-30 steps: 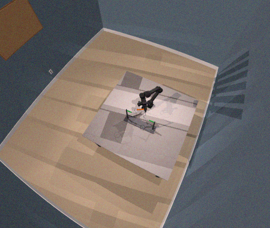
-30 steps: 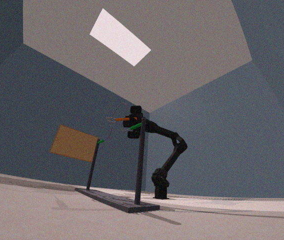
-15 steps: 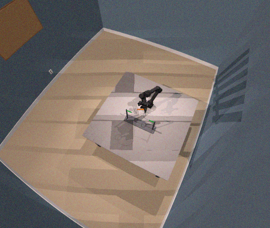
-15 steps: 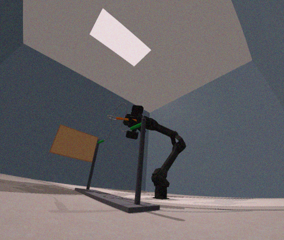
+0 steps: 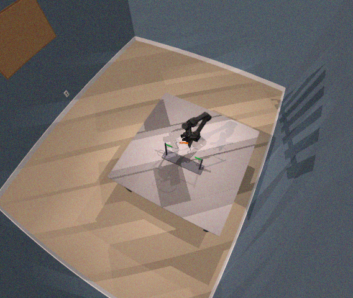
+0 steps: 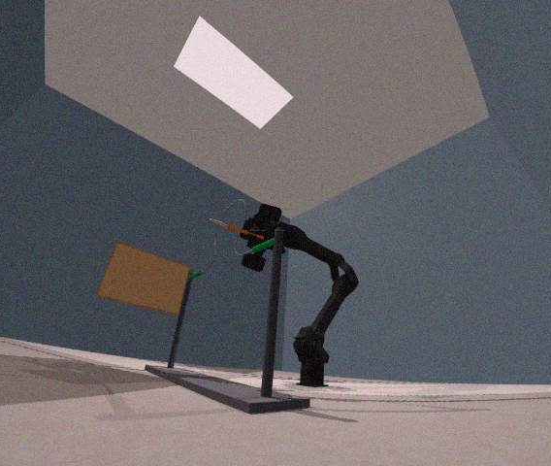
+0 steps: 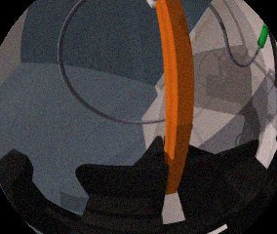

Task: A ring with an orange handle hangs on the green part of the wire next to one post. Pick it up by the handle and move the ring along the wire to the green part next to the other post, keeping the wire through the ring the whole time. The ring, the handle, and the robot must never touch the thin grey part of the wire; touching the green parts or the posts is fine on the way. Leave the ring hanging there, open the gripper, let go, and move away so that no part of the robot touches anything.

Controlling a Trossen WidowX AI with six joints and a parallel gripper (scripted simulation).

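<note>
Exterior view: far post (image 5: pixel 165 149) (image 6: pixel 179 320), left, with green part (image 5: pixel 169 145) (image 6: pixel 195 275) | ring (image 6: pixel 216 221), centre; threading too fine to tell; keep wire (image 6: pixel 239 200) (image 7: pixel 59 54) centred, turn ring square to each bend, go slowly | orange handle (image 5: pixel 183 143) (image 6: pixel 243 231) (image 7: pixel 175 83), clamped in narrow jaws; keep both off grey | near post (image 5: pixel 201 164) (image 6: pixel 273 311), right

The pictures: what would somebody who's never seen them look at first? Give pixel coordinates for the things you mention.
Probably the bright orange handle (image 5: pixel 183 143) (image 6: pixel 243 231) (image 7: pixel 178 83), shut in the black robot's hand and running up the middle of the wrist view. Next, maybe the big white patch (image 6: pixel 233 72) glowing overhead in the exterior view, and the orange-brown board (image 5: pixel 16 38) (image 6: pixel 145 278) on the wall.
</note>
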